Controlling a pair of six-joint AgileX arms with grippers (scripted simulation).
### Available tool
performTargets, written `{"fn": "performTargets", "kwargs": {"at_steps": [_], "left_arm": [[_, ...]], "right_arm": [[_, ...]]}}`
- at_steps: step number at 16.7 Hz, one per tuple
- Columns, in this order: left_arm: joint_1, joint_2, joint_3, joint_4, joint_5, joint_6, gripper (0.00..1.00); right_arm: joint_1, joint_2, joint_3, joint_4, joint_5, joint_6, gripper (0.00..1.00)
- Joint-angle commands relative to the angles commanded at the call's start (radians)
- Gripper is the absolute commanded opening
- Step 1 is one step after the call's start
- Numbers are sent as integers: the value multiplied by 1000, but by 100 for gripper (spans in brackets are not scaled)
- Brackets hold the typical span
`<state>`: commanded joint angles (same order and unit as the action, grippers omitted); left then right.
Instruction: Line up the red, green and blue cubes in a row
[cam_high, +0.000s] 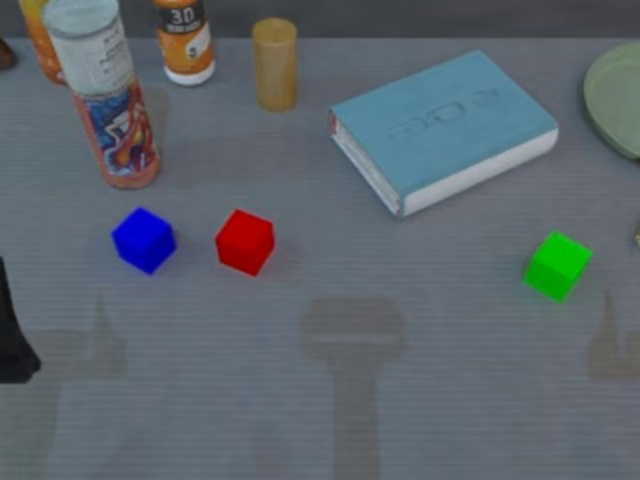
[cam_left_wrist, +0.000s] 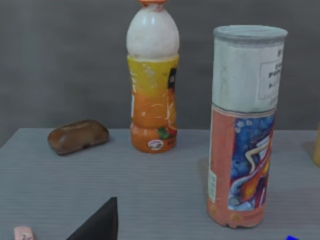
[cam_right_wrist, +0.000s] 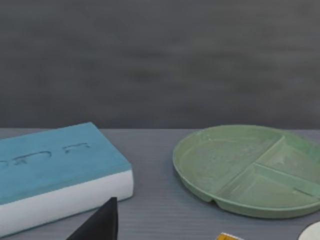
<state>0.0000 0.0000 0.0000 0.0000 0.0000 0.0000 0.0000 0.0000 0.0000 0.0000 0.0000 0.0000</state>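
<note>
Grey, finely ribbed worktop (cam_high: 320, 400) seen from above, carrying three small matte cubes. The deep blue cube (cam_high: 144, 240) sits toward the left edge, with the bright red cube (cam_high: 245, 241) just beside it on its right, the two apart with a narrow gap between them. The bright green cube (cam_high: 557, 265) lies well apart from both, near the right edge.

Along the far edge stand a tall cardboard snack tube with a white top and orange patterned base (cam_high: 105, 95), an orange juice bottle with a white shoulder (cam_high: 185, 40) and a short amber cylinder (cam_high: 275, 63). A light-blue hardcover book (cam_high: 443, 127) lies flat at an angle right of centre, and a pale green divided plate (cam_high: 615, 100) sits at the far right corner. A brown bread roll (cam_left_wrist: 78, 136) rests near the far left corner.

The left end effector (cam_high: 12, 330) shows only as a dark shape at the left edge; whether it is open cannot be told. The right end effector (cam_right_wrist: 97, 225) appears only as a dark tip in its wrist view, its state likewise hidden.
</note>
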Motion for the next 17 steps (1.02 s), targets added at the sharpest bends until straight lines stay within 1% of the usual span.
{"fn": "performTargets", "kwargs": {"at_steps": [4,8,12,17], "left_arm": [[-9,29,30,-21,2,0,100],[-56,212,214,-141,5,0,100],[-124,558,533,-340,4,2,100],[-226,1154,1002,-653,1,11,100]], "right_arm": [[0,0,0,0,0,0,100],[0,0,0,0,0,0,100],[0,0,0,0,0,0,100],[0,0,0,0,0,0,100]]}}
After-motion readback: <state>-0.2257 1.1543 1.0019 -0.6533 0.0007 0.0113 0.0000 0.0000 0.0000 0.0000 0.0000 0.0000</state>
